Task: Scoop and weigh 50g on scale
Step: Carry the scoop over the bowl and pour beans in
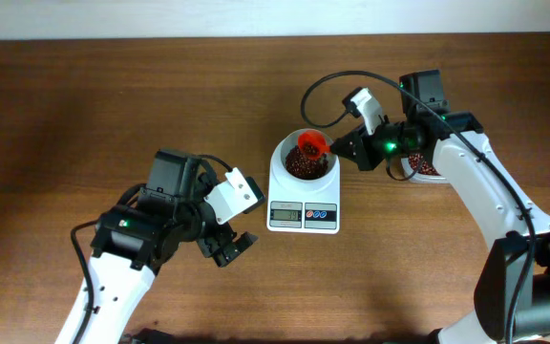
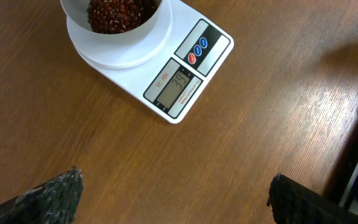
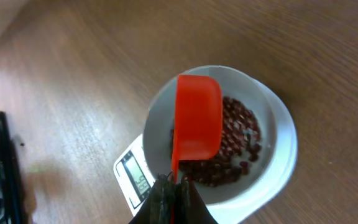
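Observation:
The white scale (image 1: 304,212) stands mid-table with its round bowl (image 1: 281,161) on top, and dark red-brown beans (image 1: 301,169) lie heaped inside. My right gripper (image 1: 340,148) is shut on the handle of a red scoop (image 1: 313,145), which hangs over the beans in the bowl. In the right wrist view the scoop (image 3: 197,118) shows a smooth red face above the beans (image 3: 238,140), with my gripper (image 3: 174,190) clamped on its handle. My left gripper (image 1: 229,248) is open on the near left, away from the scale. In the left wrist view it (image 2: 176,199) holds nothing.
A second small bowl of beans (image 1: 425,168) sits at the right, partly hidden behind my right arm. The scale's display (image 2: 179,84) and three coloured buttons (image 2: 197,50) face the table's front edge. Bare wooden tabletop (image 1: 84,115) surrounds the scale.

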Motion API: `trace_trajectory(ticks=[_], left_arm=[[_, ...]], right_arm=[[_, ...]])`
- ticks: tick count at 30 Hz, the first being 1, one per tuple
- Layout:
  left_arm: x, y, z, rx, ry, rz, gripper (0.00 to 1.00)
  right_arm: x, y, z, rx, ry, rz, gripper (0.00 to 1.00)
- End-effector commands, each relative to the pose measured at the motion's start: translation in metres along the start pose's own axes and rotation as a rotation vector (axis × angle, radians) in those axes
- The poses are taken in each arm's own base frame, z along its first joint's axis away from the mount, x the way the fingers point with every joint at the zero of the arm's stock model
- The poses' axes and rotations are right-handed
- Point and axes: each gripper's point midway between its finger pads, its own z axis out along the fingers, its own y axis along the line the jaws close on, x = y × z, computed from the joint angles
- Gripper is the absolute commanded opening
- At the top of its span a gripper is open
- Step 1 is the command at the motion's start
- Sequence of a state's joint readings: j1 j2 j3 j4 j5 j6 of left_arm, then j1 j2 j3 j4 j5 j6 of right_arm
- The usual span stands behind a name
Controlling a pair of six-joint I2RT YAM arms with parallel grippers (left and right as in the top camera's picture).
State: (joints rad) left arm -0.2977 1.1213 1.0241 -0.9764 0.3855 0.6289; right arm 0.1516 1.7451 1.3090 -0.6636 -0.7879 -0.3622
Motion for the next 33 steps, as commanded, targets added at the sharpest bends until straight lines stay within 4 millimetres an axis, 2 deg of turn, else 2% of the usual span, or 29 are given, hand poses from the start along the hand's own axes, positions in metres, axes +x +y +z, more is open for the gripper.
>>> trace_trajectory(ticks=[1,2,3,4,5,6,7,8,9,10,11,12,13,14,15,16,17,18,20,21,22,23,25,26,27,29,33], left_arm=[[-0.005,0.002,-0.004,-0.005,-0.021,0.014,0.99],[-0.006,0.002,-0.004,-0.005,-0.021,0.014,0.99],[-0.005,0.002,-0.004,-0.005,-0.021,0.014,0.99],[-0.005,0.001,-0.004,-0.005,-0.021,0.014,0.99],[-0.005,0.002,-0.004,-0.006,-0.021,0.014,0.99],[-0.005,0.002,-0.004,-0.006,-0.021,0.014,0.99],[-0.005,0.001,-0.004,-0.005,-0.021,0.014,0.99],[-0.005,0.002,-0.004,-0.005,-0.021,0.014,0.99],[-0.005,0.002,-0.004,-0.005,-0.021,0.014,0.99],[-0.005,0.002,-0.004,-0.005,-0.021,0.014,0.99],[-0.005,0.001,-0.004,-0.005,-0.021,0.014,0.99],[-0.005,0.002,-0.004,-0.005,-0.021,0.014,0.99],[-0.005,0.002,-0.004,-0.005,-0.021,0.014,0.99],[-0.005,0.002,-0.004,-0.005,-0.021,0.014,0.99],[-0.005,0.002,-0.004,-0.005,-0.021,0.014,0.99],[-0.005,0.002,-0.004,-0.006,-0.021,0.014,0.99],[-0.005,0.001,-0.004,-0.005,-0.021,0.014,0.99],[-0.005,0.002,-0.004,-0.005,-0.021,0.014,0.99],[-0.005,0.002,-0.004,-0.005,-0.021,0.014,0.99],[-0.005,0.002,-0.004,-0.006,-0.021,0.014,0.99],[-0.005,0.002,-0.004,-0.005,-0.021,0.014,0.99],[-0.005,0.002,-0.004,-0.006,-0.021,0.014,0.99],[-0.005,0.002,-0.004,-0.006,-0.021,0.014,0.99],[-0.005,0.002,-0.004,-0.006,-0.021,0.014,0.99],[-0.005,0.002,-0.004,-0.006,-0.021,0.014,0.99],[-0.005,0.002,-0.004,-0.005,-0.021,0.014,0.99],[-0.005,0.002,-0.004,-0.005,-0.021,0.014,0.99]], right_arm=[[0.002,-0.016,0.003,0.082,0.021,0.031,0.04],[-0.002,0.002,0.004,-0.02,-0.006,-0.016,0.04],[-0.004,-0.003,0.004,0.008,-0.008,-0.052,0.04],[0.001,-0.02,0.003,0.104,0.018,0.019,0.04],[0.001,-0.01,0.004,0.052,0.014,0.027,0.04],[-0.003,0.001,0.004,-0.012,-0.008,-0.06,0.04],[0.001,-0.016,0.004,0.084,0.019,-0.01,0.04],[0.001,-0.013,0.004,0.068,0.016,0.034,0.04],[-0.005,0.002,0.004,-0.024,-0.018,-0.02,0.04],[-0.001,-0.011,0.004,0.054,0.006,0.002,0.04],[0.001,-0.013,0.004,0.063,0.014,0.029,0.04],[-0.003,0.0,0.004,-0.011,-0.009,-0.016,0.04],[-0.005,0.001,0.004,-0.018,-0.019,-0.051,0.04],[-0.003,-0.014,0.004,0.068,0.002,-0.014,0.04],[-0.003,-0.002,0.004,0.0,-0.009,-0.016,0.04],[-0.005,0.013,0.004,-0.081,-0.029,-0.093,0.04],[0.0,-0.004,0.004,0.012,0.005,-0.074,0.04],[0.01,-0.028,0.002,0.158,0.056,0.062,0.04],[0.002,0.003,0.004,-0.022,0.008,-0.07,0.04],[0.002,-0.01,0.004,0.049,0.017,-0.033,0.04],[-0.001,0.0,0.004,-0.007,0.0,-0.021,0.04],[-0.005,0.008,0.004,-0.052,-0.024,-0.101,0.04],[0.003,-0.017,0.003,0.087,0.025,0.017,0.04],[0.002,0.006,0.004,-0.037,0.008,-0.067,0.04],[0.003,0.014,0.003,-0.081,-0.001,-0.122,0.04],[0.002,0.004,-0.001,0.008,0.027,-0.138,0.04],[-0.007,0.001,-0.006,0.231,0.105,-0.254,0.04]])
